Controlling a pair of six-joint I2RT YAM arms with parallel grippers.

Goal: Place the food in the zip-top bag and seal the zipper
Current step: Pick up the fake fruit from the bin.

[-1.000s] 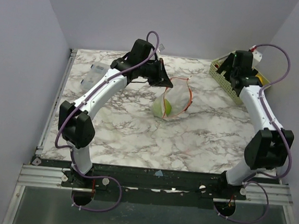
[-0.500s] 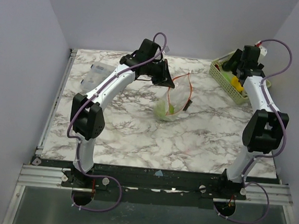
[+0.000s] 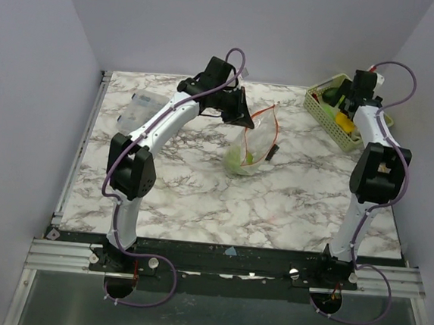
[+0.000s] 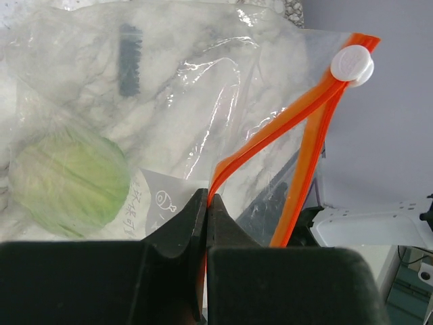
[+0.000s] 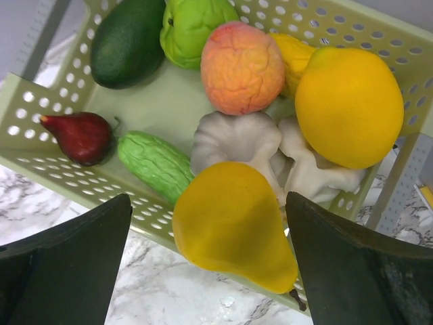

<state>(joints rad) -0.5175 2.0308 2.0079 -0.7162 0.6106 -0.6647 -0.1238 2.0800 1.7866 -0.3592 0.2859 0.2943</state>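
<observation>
While the left fingers [image 4: 172, 233] press together on the zipper [image 4: 267, 135] of the bag [image 3: 255, 144], mid-counter [image 3: 200, 184] with a green food [image 4: 67, 179] inside, the right fingers [image 5: 64, 261] spread wide, flanking a yellow pear [image 5: 230, 223] in the far-right basket [image 5: 40, 132].

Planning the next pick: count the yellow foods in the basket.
3: a pear against the basket wall nearest the camera, a round fruit on the right, a yellow piece half hidden behind the peach. More may lie underneath.
</observation>
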